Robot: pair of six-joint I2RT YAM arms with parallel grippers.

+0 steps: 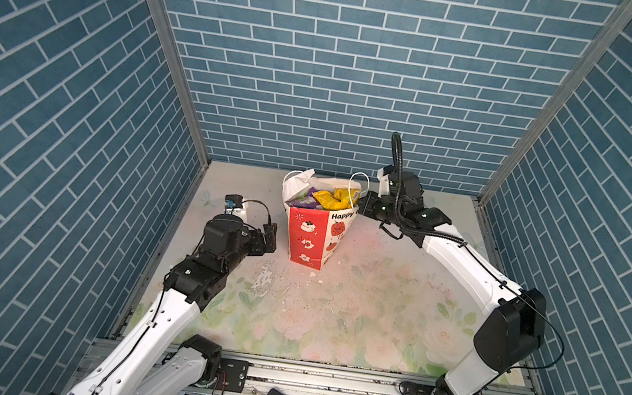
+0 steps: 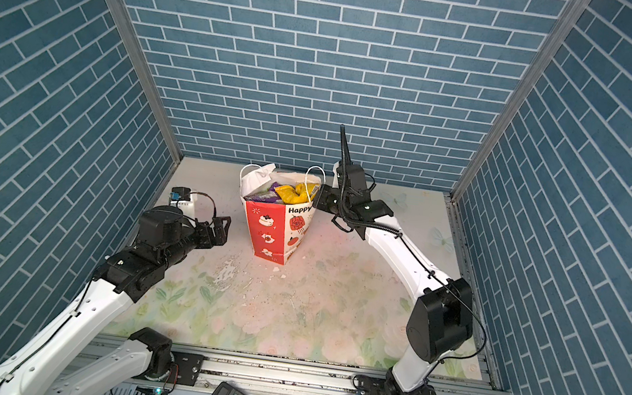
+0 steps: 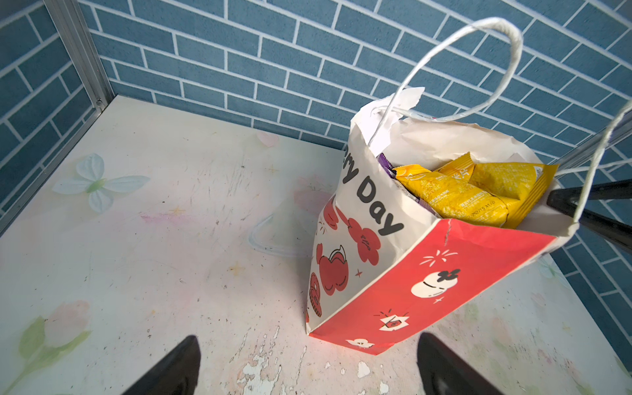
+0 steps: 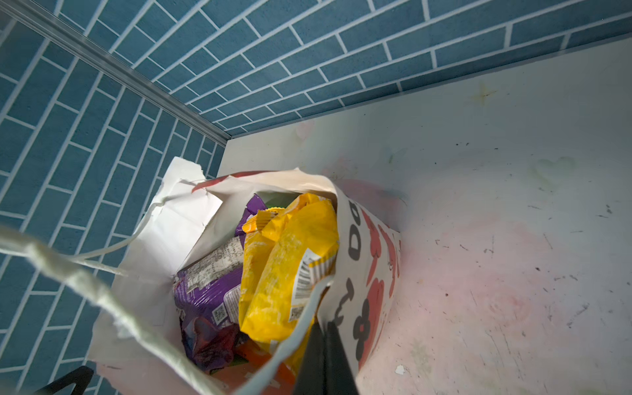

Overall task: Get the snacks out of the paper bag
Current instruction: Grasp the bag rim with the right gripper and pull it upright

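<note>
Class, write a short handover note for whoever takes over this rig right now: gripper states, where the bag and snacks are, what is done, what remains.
Left gripper: open, empty, beside the paper bag, not touching it.
Right gripper: shut at the bag's rim, seemingly pinching the paper.
Paper bag: standing near the back of the table, mouth open.
Snacks: yellow packet and purple packet on top, orange packet beneath; all inside.
Done: no packet out yet.
Left: take out every packet; how many lie deeper cannot be seen.

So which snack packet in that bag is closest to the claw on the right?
The yellow packet with the barcode, lying against the paper bag's wall where the right gripper pinches the rim; the purple packet sits farther across.
</note>
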